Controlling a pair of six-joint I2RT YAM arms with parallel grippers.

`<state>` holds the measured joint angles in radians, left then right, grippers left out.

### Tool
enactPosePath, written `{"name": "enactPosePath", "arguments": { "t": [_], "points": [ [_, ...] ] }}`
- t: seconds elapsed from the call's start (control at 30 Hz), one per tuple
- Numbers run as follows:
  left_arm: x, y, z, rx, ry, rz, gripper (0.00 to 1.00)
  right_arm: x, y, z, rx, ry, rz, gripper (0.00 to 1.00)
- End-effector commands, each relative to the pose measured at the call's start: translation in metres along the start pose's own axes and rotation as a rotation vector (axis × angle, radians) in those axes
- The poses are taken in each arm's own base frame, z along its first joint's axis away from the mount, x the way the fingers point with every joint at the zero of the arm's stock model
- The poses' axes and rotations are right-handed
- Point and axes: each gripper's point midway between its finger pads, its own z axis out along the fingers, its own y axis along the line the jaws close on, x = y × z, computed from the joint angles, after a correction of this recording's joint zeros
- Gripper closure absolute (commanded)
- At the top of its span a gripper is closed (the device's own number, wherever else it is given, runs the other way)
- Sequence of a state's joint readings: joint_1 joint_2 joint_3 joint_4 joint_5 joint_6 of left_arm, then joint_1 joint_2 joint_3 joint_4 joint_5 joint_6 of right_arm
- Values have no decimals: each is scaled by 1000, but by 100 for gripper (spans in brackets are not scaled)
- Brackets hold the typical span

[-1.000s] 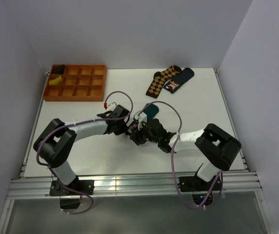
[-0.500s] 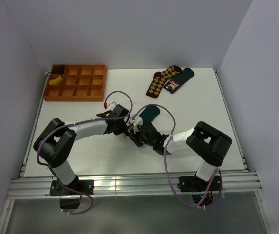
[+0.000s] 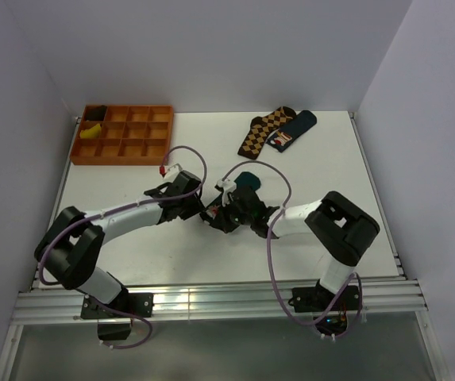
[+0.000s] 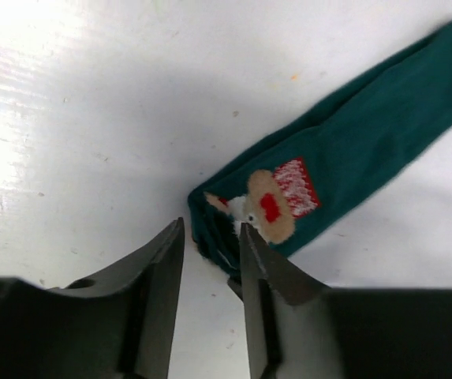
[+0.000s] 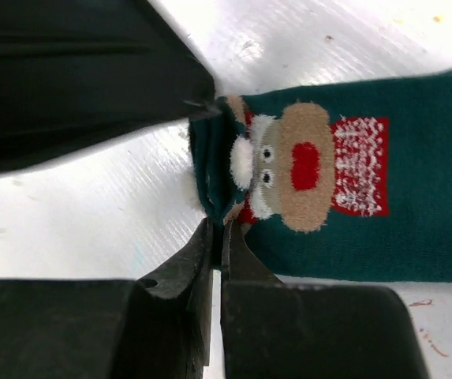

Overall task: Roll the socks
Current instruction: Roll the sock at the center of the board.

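- While the right hand (image 5: 218,227) is clenched on a thin fold at the end of the teal sock (image 5: 352,245), the left hand (image 4: 211,227) stands released just beside it. Its jaws are narrowly parted, one finger touches the same end, and it grips nothing.
- Risk, grip: the pinch takes only the edge of the fabric. A pull along the sock is likely to slip the fold out, or to lift one layer and leave the rest flat.
- Risk, collision: both hands crowd the same corner, nearly touching. A closing or turning move by either may strike the other or trap the wrong fold.
- Risk, roll: the knit looks soft and limp, so a loose first turn will probably sag open. The smooth worktop (image 3: 330,182) appears to offer little friction, so the sock may slide rather than roll.
- Material, sock: dark teal knit, flat, long and narrow, lying at mid-worktop and running away from the hands. A fuzzy cartoon patch (image 5: 304,166) in tan, red and white sits near the pinched end and adds bulk there.
- Material, surroundings: the worktop is white and glossy. Well apart at the far edge lie a brown argyle sock (image 3: 260,133), a navy sock (image 3: 297,125) and a rigid orange compartment tray (image 3: 120,162).
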<state>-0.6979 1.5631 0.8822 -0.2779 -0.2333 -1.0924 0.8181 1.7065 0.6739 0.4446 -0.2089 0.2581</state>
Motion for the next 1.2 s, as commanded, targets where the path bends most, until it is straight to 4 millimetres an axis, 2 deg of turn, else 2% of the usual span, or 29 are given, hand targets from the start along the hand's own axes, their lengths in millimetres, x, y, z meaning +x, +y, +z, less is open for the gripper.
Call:
{"name": "enactPosePath", "arguments": {
  "t": [0.0,0.03,0.07,0.1,0.17,0.2,0.27,0.3,0.33,0.4,0.43,0.5,0.67,0.73,1.03,1.17],
  "points": [
    [-30,-22,-19,114,-101,-48,59,-5,11,-3,-160,64,198,100],
    [-31,-18,-20,115,-106,-54,59,-11,12,-4,-188,54,258,100],
    [-33,-21,-24,135,-117,-64,57,-6,17,-6,-240,77,298,100],
    [-35,-21,-26,149,-125,-74,57,-10,10,-7,-249,69,338,100],
    [-36,-21,-30,186,-144,-93,56,-11,12,-8,-288,82,420,100],
    [-30,-16,-28,189,-136,-91,56,-9,8,-8,-294,94,484,100],
    [-31,-19,-31,224,-145,-104,56,-13,8,-9,-324,81,548,100],
    [-26,-15,-28,220,-137,-101,56,-7,10,-10,-353,114,640,100],
    [-25,-15,-28,229,-131,-102,56,-18,8,-11,-387,68,658,100],
    [-22,-15,-26,247,-130,-107,56,-10,8,-12,-436,112,791,100],
    [-19,-14,-25,253,-121,-104,56,-18,8,-13,-478,79,794,100],
    [-17,-14,-23,262,-118,-108,56,-22,5,-14,-507,83,887,100],
    [-11,-11,-19,268,-109,-110,56,-19,-4,-8,-484,99,919,100],
    [-9,-8,-16,264,-107,-110,56,-11,-8,-6,-442,128,920,100],
    [-3,2,-6,235,-102,-111,58,-14,-15,-3,-411,138,931,100],
    [-3,11,-8,237,-125,-134,63,-15,-14,-4,-415,138,929,100]
  ]
}}
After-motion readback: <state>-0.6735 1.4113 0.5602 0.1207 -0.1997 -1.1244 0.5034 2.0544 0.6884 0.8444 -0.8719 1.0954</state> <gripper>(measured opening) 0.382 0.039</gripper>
